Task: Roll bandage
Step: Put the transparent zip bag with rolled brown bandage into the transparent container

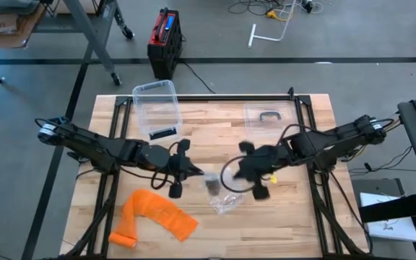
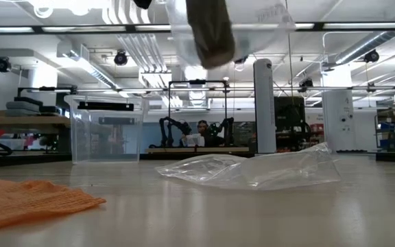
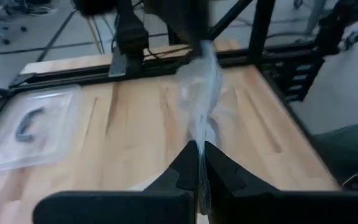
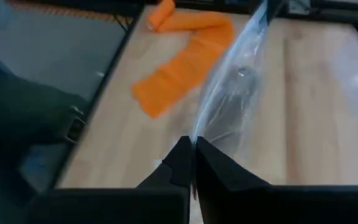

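bag (image 1: pixel 224 201) blocks centre; bandage (image 1: pixel 154 214) front-left

Clear plastic box (image 1: pixel 157 108) upper centre, flat lid (image 1: pixel 266 115) to its right, red case (image 1: pixel 165 40) on floor above.

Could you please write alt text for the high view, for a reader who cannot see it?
From above, the left gripper and right gripper each pinch a clear plastic bag between them over a wooden table. An unrolled orange bandage lies near the front left, and a clear bin and its lid sit at the back.
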